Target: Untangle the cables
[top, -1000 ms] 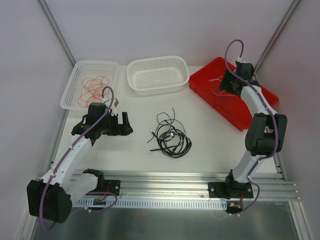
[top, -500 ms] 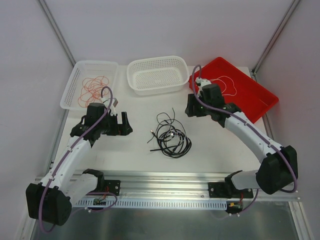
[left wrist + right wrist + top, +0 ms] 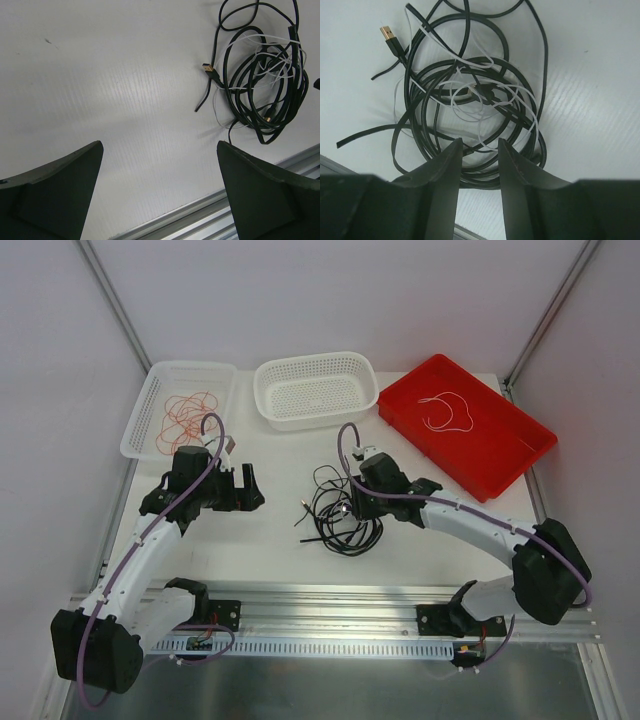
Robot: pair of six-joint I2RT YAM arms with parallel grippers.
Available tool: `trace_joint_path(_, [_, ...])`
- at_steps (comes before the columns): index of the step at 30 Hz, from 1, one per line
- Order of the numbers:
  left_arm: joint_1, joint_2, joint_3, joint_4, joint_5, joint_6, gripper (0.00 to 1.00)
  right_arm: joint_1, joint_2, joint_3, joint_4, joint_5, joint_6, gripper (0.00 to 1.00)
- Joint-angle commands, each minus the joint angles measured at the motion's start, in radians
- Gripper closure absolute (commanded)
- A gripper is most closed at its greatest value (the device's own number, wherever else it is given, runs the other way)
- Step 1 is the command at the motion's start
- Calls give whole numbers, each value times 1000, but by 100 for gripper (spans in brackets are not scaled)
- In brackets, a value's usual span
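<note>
Left: clear mesh tray (image 3: 140, 430) holding red-orange wires (image 3: 185, 415). The left tool (image 3: 252, 488) idles over the white worktop (image 3: 260, 545), jaws wide apart. Centre: the tangle of black cords and white wires (image 3: 345, 525) lies on the worktop. The right tool (image 3: 479, 145) has swung across from the red plastic tray (image 3: 500, 455) and now hangs over the tangle, jaws narrowly apart and clamping nothing. Right: one loose white wire (image 3: 445, 412) is deposited; the next extraction is probably due.

Both arms alike: left arm (image 3: 140, 553) and right arm (image 3: 470, 524) have white tubular links and bulky black joint housings (image 3: 95, 645). Purple lead (image 3: 212, 417) runs along each (looping free near wrist). Black base plates (image 3: 215, 612). Left pincer (image 3: 157, 145) and right pincer (image 3: 479, 142): matte black, fingers wedge-shaped, tapering to tips.
</note>
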Motion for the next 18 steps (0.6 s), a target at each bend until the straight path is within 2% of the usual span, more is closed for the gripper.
trace_joint_path(1, [2,-16,-4,11,-15,22,1,36,39,-14,64,31,36,63])
trace_joint_path(7, [2,-7,-2,12,-14,25,1,51,119,-14,81,67,35,64])
trace_joint_path(12, [2,4,-1,11,-12,24,1,53,162,-12,76,92,24,69])
trace_joint_path(18, [2,8,1,9,-3,24,1,74,113,34,0,109,-13,93])
